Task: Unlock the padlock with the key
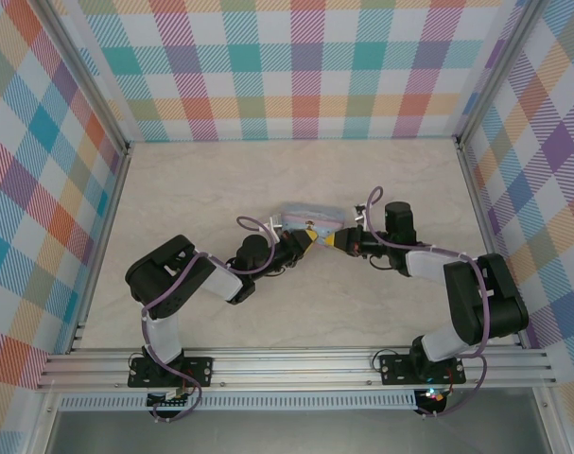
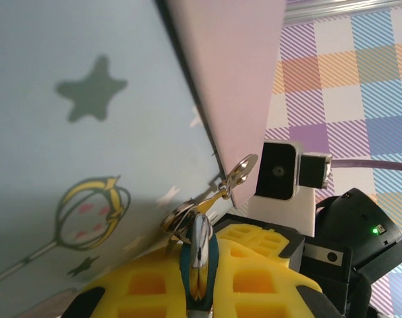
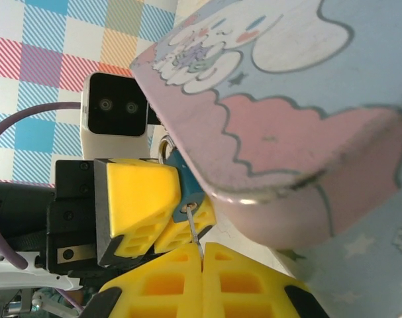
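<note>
Against the front edge of the pale blue cartoon-printed tin box (image 3: 287,132), roughly midway through, judging by how things lie. Already done: clamping the small teal-bodied padlock (image 3: 186,191) in the left gripper (image 1: 304,242), yellow fingers closed on its body just under the tin's rim; pinching the thin key (image 3: 195,233) in the closed right gripper (image 3: 202,260), pointing sideways, tip touching the padlock's underside. Cannot tell whether seated in the keyhole or merely resting against it. Left to do, seemingly: pushing fully home, turning, and springing the shackle (image 3: 164,144), apparently closed and tucked behind the tin's edge.
</note>
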Action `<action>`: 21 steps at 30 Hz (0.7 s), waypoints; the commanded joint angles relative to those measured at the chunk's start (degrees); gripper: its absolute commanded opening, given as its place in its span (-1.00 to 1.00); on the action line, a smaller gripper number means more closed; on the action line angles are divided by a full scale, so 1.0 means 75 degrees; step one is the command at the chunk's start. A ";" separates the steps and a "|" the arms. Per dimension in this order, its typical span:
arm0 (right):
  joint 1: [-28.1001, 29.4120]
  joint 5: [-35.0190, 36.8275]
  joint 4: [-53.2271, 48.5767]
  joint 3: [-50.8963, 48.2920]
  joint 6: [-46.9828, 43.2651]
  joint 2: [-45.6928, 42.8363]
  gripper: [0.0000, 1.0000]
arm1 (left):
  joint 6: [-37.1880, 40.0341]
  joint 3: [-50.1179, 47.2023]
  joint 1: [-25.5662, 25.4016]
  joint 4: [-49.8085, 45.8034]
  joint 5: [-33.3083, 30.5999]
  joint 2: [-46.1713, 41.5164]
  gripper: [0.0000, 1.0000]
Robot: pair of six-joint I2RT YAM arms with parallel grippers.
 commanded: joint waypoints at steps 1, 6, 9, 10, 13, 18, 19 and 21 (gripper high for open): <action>0.0070 0.0065 0.0229 -0.0216 0.0112 -0.0069 -1.00 | -0.0114 -0.0094 -0.0134 0.0369 -0.0251 -0.0292 -1.00; 0.0244 0.0119 0.0295 -0.0131 0.0202 -0.0020 -1.00 | -0.0115 -0.0041 -0.0132 0.0384 -0.0184 -0.0269 -1.00; 0.0342 0.0213 0.0373 -0.0049 0.0266 0.0044 -1.00 | -0.0114 -0.0065 -0.0134 0.0401 -0.0188 -0.0270 -1.00; 0.0354 0.0225 0.0455 -0.0038 0.0331 0.0073 -1.00 | -0.0120 -0.0071 -0.0129 0.0404 -0.0193 -0.0269 -1.00; 0.0359 0.0281 0.0719 -0.0053 0.0522 0.0124 -1.00 | -0.0117 -0.0073 -0.0134 0.0414 -0.0175 -0.0285 -1.00; 0.0365 0.0476 0.0709 -0.0076 0.0546 0.0068 -1.00 | -0.0142 -0.0095 -0.0139 0.0437 -0.0172 -0.0258 -1.00; 0.0369 0.0531 0.0679 -0.0094 0.0552 0.0043 -1.00 | -0.0134 -0.0097 -0.0135 0.0437 -0.0164 -0.0257 -1.00; 0.0360 0.0594 0.0669 -0.0122 0.0540 0.0011 -1.00 | -0.0144 -0.0100 -0.0140 0.0438 -0.0163 -0.0252 -1.00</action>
